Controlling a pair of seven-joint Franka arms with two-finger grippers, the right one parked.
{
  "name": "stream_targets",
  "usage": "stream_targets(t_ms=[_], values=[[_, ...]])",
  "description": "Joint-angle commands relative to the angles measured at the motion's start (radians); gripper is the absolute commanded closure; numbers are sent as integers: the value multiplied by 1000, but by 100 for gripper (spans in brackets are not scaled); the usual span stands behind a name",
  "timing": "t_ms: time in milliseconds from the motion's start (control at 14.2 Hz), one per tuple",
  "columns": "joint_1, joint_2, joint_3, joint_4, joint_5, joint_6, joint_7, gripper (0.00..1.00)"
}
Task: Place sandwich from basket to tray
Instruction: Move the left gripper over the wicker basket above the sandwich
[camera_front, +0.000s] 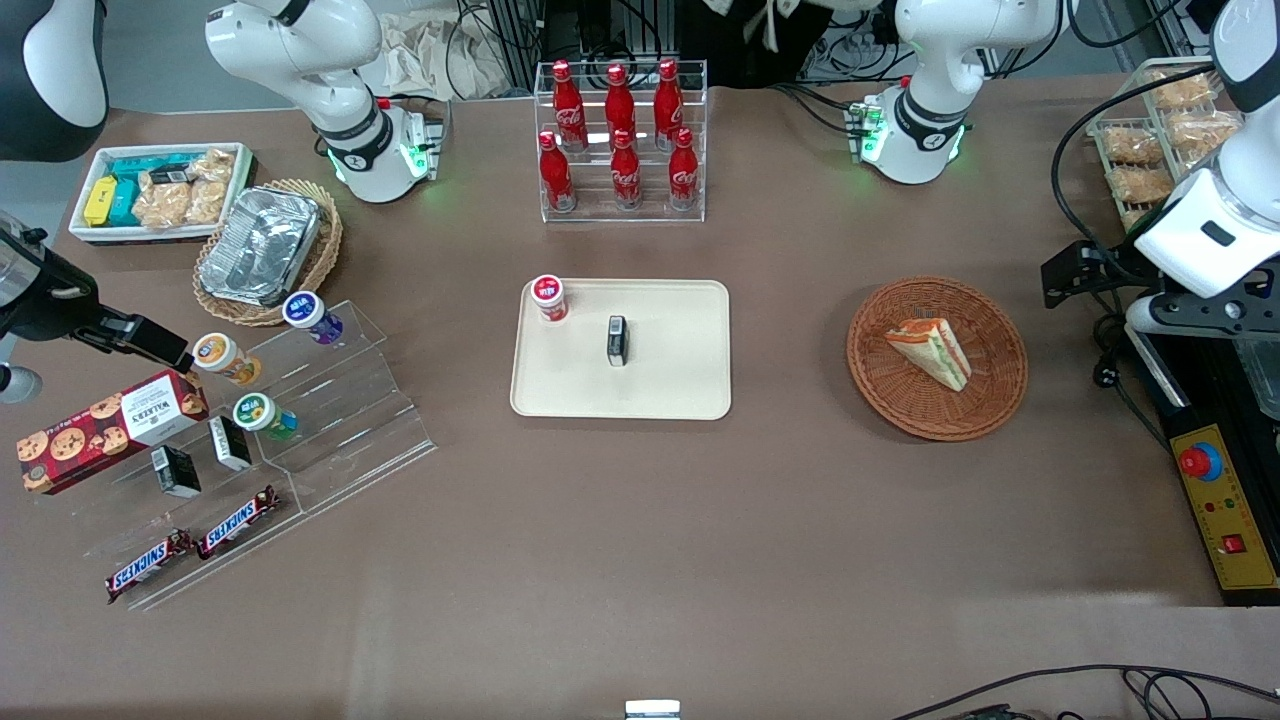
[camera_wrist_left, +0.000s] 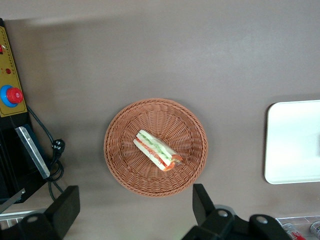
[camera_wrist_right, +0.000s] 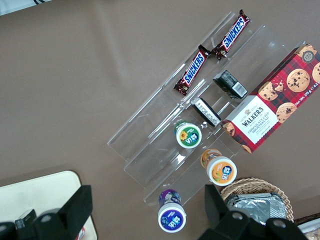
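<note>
Biggest worry from here, I'd say, is the grab itself. The sandwich (camera_wrist_left: 156, 150) is a soft wedge lying on its side, so if the fingers are closing across the bread faces too hard it's getting squashed, and if they're catching only a corner the layers could be sliding apart or the whole thing tipping out mid-carry. It's also lying at an angle in the basket (camera_wrist_left: 120, 165), so a gripper that isn't turning to match the wedge is likely pinching it crooked. And that basket looks light; a finger dragging on the weave could be shoving or lifting it along.

Drop-off has its own catch: the tray (camera_front: 680, 390) isn't bare. A small red-capped jar (camera_front: 548, 297) is standing in one corner and a little black box (camera_front: 617, 340) is sitting near the middle, so a sloppy placement is knocking one of those over. There's room on the part of the tray nearer the basket.

Right now the gripper (camera_wrist_left: 135, 210) is hovering high above the basket, fingers spread wide and holding nothing, with the sandwich showing between them.

The sandwich itself: pale bread triangle, green, orange and red filling showing along the cut edge, sitting roughly mid-basket, well apart from the tray.
</note>
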Motion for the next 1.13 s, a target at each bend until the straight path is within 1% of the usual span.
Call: stream_targets(t_ms=[0, 211, 282, 352, 493, 634, 775, 845, 1056], values=[[-2, -17, 3, -16, -6, 6, -15, 0], [-4, -18, 3, -16, 8, 6, -21, 0], [-5, -23, 3, -33, 18, -1, -24, 0], [-7, -46, 3, -91, 19, 2, -28, 0], [2, -134, 3, -232, 16, 70, -34, 0], [6, -249, 6, -448, 5, 222, -41, 0], [6, -364, 7, -681, -1, 389, -95, 0], [6, -391, 7, -747, -1, 417, -166, 0], [-1, -370, 4, -767, 3, 433, -517, 0]])
